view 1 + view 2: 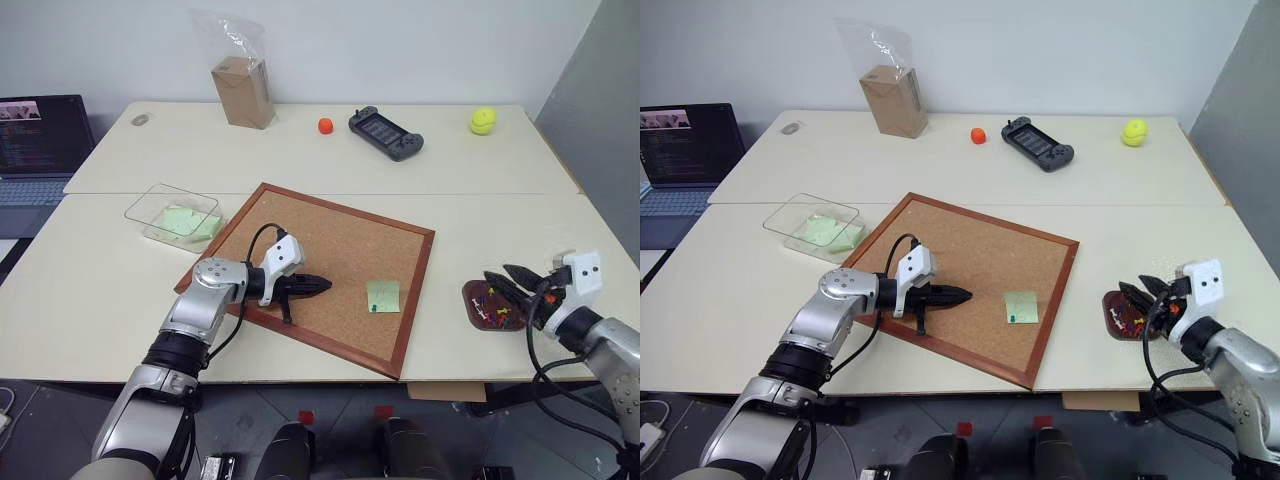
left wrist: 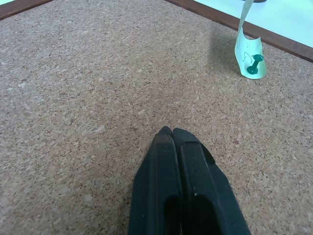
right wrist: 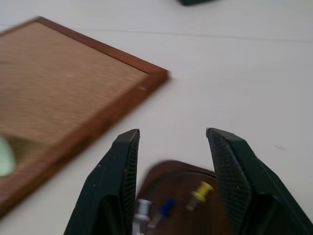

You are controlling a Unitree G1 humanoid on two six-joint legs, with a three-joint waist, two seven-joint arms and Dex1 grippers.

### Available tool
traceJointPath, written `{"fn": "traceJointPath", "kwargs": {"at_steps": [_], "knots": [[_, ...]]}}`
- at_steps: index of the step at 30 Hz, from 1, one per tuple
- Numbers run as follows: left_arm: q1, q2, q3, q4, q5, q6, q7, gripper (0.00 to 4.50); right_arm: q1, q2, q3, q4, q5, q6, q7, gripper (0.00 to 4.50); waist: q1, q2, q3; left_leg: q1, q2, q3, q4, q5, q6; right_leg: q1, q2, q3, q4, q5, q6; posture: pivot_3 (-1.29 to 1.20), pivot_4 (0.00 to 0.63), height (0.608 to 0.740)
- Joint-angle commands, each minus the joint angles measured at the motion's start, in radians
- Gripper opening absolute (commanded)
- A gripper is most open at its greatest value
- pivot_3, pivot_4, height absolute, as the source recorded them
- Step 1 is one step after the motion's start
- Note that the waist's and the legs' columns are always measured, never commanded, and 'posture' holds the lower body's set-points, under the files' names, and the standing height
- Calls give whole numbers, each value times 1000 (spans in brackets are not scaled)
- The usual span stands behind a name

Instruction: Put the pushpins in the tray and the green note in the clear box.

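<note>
Left gripper (image 2: pixel 172 131) pressed closed over the corkboard (image 1: pixel 330 240); right gripper (image 3: pixel 172 134) open, apparently empty, above the tray (image 1: pixel 478 297).

My left two-finger gripper (image 1: pixel 318 285) is black, its wrist silver and white, over the speckled tan cork of the large board with its reddish-brown wooden frame (image 1: pixel 412 300). The small square paper note (image 1: pixel 383 295) is pale green, pinned by one dark green plastic pushpin (image 2: pixel 253 65). Near my right black gripper (image 3: pixel 171 139), the dark reddish-brown oval tray (image 1: pixel 476 297) holds yellow, blue, silver and red pins. Pale green paper shows inside the far-left transparent plastic box (image 1: pixel 150 203).
</note>
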Motion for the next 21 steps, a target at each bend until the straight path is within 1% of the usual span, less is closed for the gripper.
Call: {"fn": "traceJointPath", "kwargs": {"at_steps": [1,4,7,12,16,21], "knots": [[-12,0,-10,11,15,-6,3,0,23,-68,42,-156,103,59,90,2296,0,0,0,0,0,0,0,0,0,0,0,0,0,0,0,0,150,740],[-16,1,-11,11,15,-4,2,0,19,-100,120,-212,128,99,111,2296,0,0,0,0,0,0,0,0,0,1,0,-1,-1,0,0,0,150,740],[-19,1,-11,12,15,-3,1,0,-9,-102,198,-221,97,83,114,2296,0,0,0,0,0,-1,0,0,0,1,0,-1,-1,0,0,0,150,740],[-20,5,-11,5,16,2,0,0,-107,-57,356,-134,-30,-8,106,2296,-1,-1,0,0,0,-1,0,0,0,1,0,-1,-1,0,0,0,150,740],[-17,9,-9,-3,15,6,0,0,-150,-32,437,-49,-109,-81,133,2296,-1,-1,0,0,0,-1,0,0,0,0,0,-2,-1,0,0,0,150,740],[-4,21,-7,-19,14,12,0,0,-183,5,500,20,-156,-137,166,2296,-1,-1,0,0,0,-1,0,0,0,0,0,-1,-1,0,0,0,150,740]]}}
